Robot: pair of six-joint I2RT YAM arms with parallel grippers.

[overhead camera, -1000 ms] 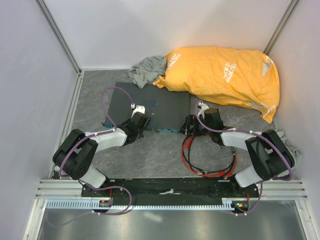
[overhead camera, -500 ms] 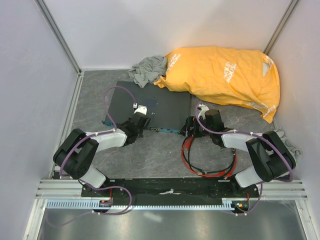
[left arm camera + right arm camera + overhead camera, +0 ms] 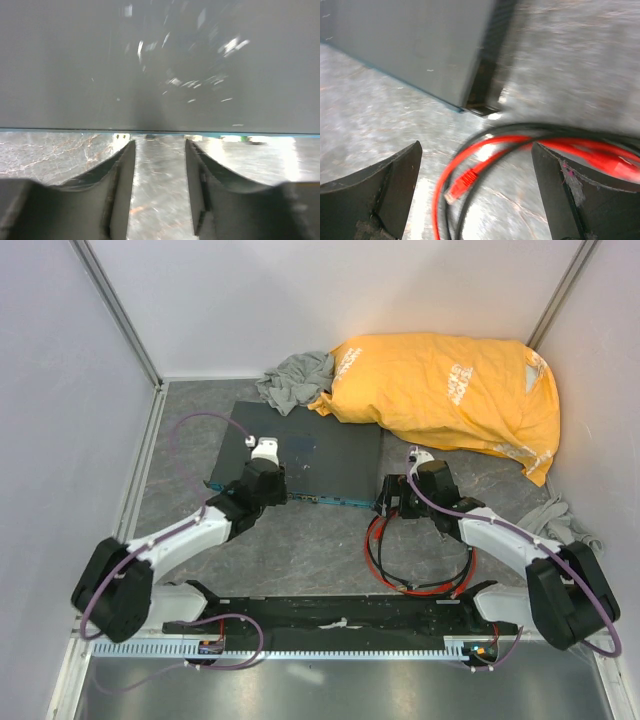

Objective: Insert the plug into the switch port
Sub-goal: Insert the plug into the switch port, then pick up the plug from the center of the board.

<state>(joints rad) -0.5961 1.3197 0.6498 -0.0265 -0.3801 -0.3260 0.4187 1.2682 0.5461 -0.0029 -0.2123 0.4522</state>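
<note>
Fingers (image 3: 117,195) of the left gripper (image 3: 159,190) stand apart with only bare table (image 3: 50,155) showing between them; they hold nothing. Their tips reach right up to the thin blue-green front edge (image 3: 65,131) of the flat dark grey box (image 3: 320,455), whose top fills everything beyond. A few small marks show along that edge, but they are too blurred to tell one switch port from another.

Over on the right, the right gripper (image 3: 477,200) is spread as wide as it goes, and it too grips nothing. Down between its two fingers the plug (image 3: 462,181) lies loose on the table, red with a pale tip, touching neither finger. It sits at the end of the red cable (image 3: 490,145), which curls away beside a black cable (image 3: 470,150). Just beyond lies the near right corner of the box, so the plug is close to the box but not in any port.

From above, the red cable makes a loop (image 3: 375,550) on the table in front of that corner. Behind the box sit a big yellow bag (image 3: 450,390) and a crumpled grey cloth (image 3: 295,380).
</note>
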